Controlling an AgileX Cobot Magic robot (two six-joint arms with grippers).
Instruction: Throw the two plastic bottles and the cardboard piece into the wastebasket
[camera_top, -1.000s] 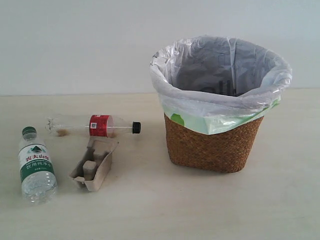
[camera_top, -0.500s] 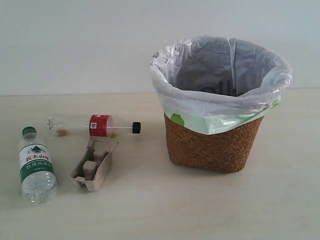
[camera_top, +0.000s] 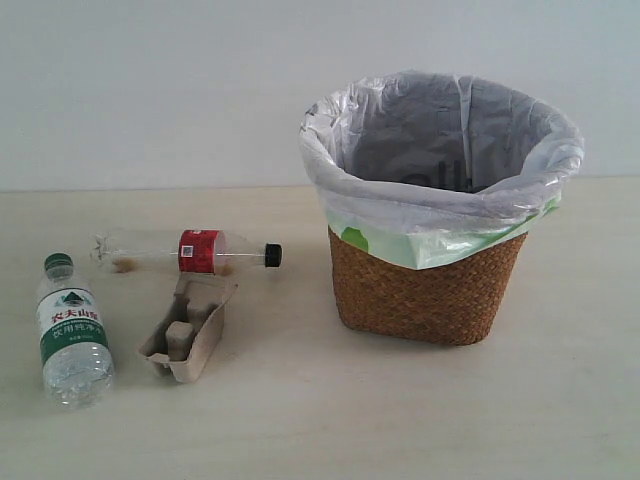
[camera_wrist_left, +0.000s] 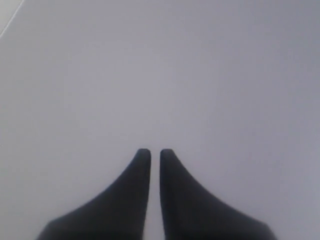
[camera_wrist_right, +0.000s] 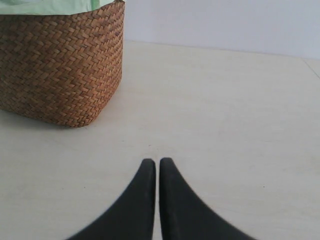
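Observation:
On the left of the table in the exterior view lie the green-label bottle (camera_top: 71, 334), the slimmer red-label bottle (camera_top: 187, 251) on its side behind it, and the grey-brown cardboard piece (camera_top: 187, 328) between them. The wicker wastebasket (camera_top: 428, 290), lined with a white bag, stands to the right. Neither arm shows in the exterior view. My left gripper (camera_wrist_left: 155, 151) is shut, empty, facing a plain grey surface. My right gripper (camera_wrist_right: 158, 161) is shut, empty, low over the table with the wastebasket (camera_wrist_right: 60, 70) a little ahead of it.
A plain pale wall (camera_top: 150, 90) runs behind the beige table (camera_top: 350, 410). The bag's rim (camera_top: 440, 205) folds over the basket's top edge.

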